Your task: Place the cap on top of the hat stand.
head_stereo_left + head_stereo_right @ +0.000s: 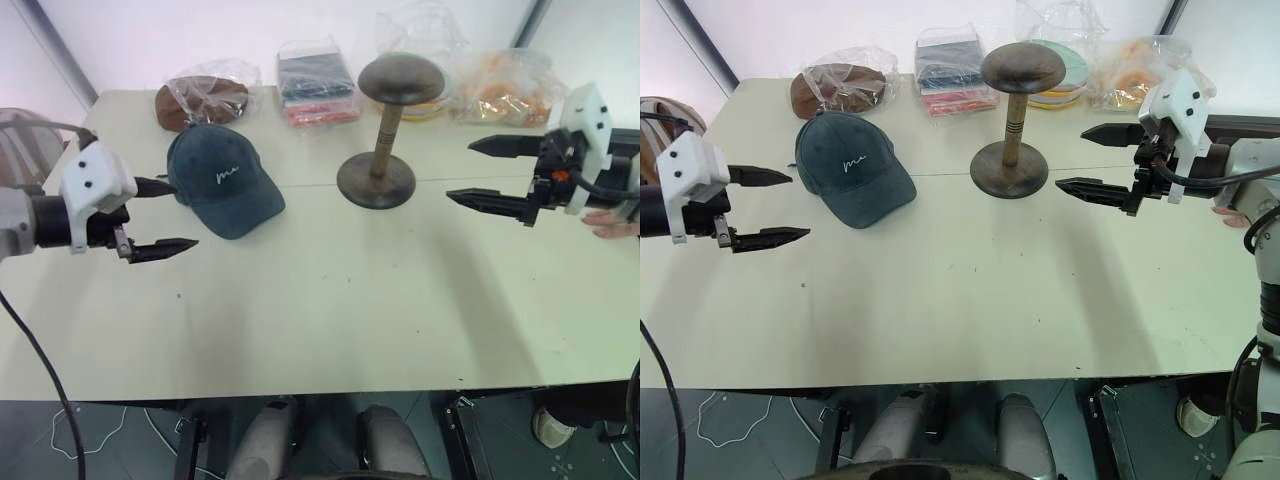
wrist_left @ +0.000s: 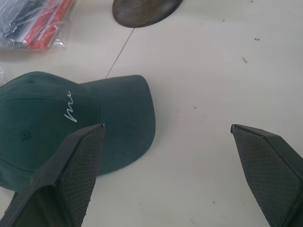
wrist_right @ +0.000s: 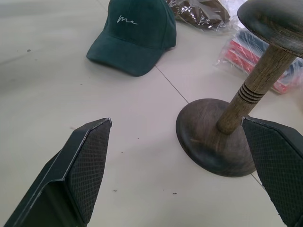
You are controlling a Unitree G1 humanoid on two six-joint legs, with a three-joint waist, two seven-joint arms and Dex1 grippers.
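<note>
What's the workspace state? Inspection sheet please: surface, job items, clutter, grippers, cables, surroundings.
Surface: pale table, a seam line across it, small specks.
Job's things: cap lies flat on the table, brim toward the robot, untouched; hat stand upright to its right, top bare.
Clutter: brown cap in plastic, bagged folded fabrics, more bagged items along the far edge.
Grippers: left gripper beside the cap, jaws open, empty; right gripper right of the stand, jaws open, empty.
Cables: black cable hanging below the left arm.
Surroundings: person's hand at the table's right edge; dark floor.
</note>
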